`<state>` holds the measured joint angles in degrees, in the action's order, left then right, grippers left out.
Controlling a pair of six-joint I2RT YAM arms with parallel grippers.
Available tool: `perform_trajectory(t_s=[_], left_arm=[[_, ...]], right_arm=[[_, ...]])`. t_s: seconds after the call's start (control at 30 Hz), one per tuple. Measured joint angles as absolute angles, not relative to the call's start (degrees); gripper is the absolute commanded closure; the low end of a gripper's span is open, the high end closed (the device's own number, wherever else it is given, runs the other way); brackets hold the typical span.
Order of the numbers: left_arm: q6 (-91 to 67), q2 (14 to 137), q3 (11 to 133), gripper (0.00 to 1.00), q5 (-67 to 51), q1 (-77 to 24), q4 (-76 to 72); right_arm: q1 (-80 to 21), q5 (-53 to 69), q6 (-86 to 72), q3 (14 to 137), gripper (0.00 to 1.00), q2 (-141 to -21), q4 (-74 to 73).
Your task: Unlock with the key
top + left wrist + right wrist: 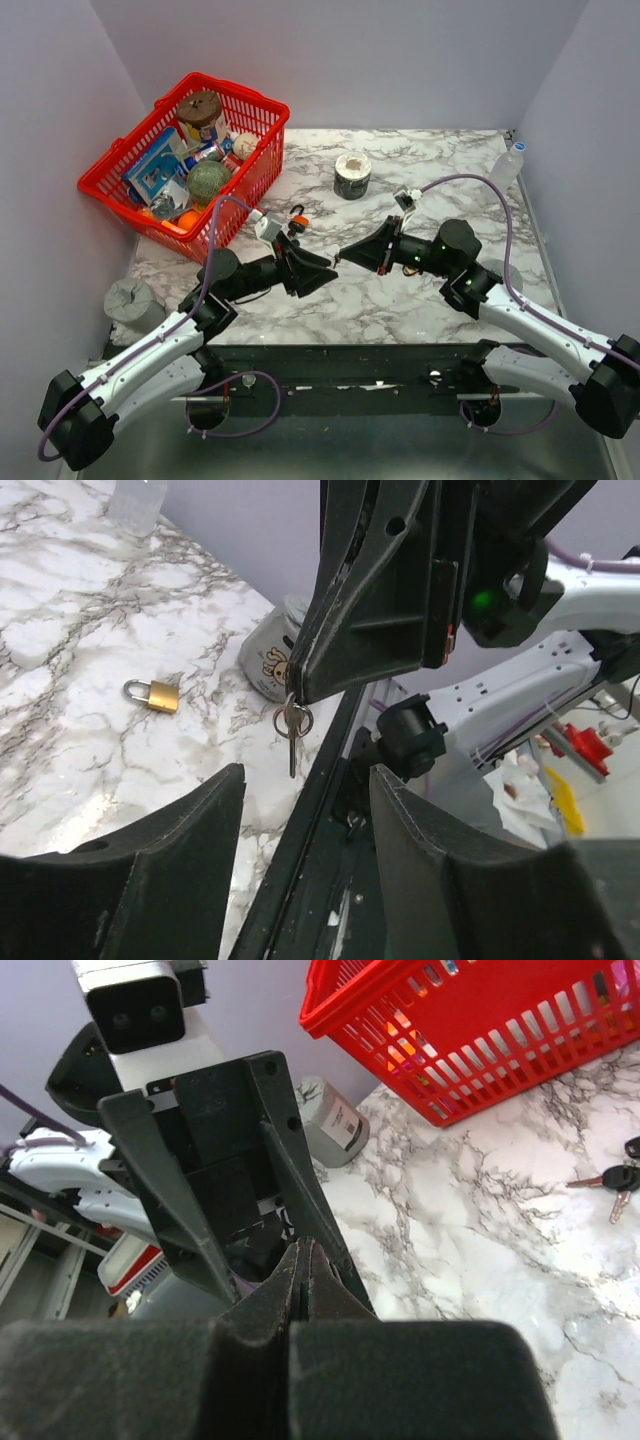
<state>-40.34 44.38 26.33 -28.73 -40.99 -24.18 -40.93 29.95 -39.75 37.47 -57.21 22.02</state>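
Key (292,742): hangs blade down on its ring from the tips of the right gripper (297,690), in the air between the two grippers.
Right gripper: jaws pressed together on the key's top end; the hold looks thin to me.
Left gripper (306,776): jaws apart, nothing between them, just beside the key.
Padlock (153,693): small brass one, flat on the table (60,760), well apart from the key.
Doing it well: close the left gripper on the key before the right one lets go, then line the blade up slowly; a swinging key will likely miss.
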Motion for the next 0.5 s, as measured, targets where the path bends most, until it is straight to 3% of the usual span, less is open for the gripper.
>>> perform_trajectory(t_s=[0.33,0.5], left_arm=[[-47.1,45.5,25.9,0.41,-27.8,-41.0,-28.3],[-48.4,48.3,25.9,0.52,-28.9,-41.0,-29.5]], right_arm=[[-40.9,31.9,-36.0,35.9,0.99,-56.8,25.5],[-40.9,32.0,-35.1,35.9,0.99,-56.7,25.6]])
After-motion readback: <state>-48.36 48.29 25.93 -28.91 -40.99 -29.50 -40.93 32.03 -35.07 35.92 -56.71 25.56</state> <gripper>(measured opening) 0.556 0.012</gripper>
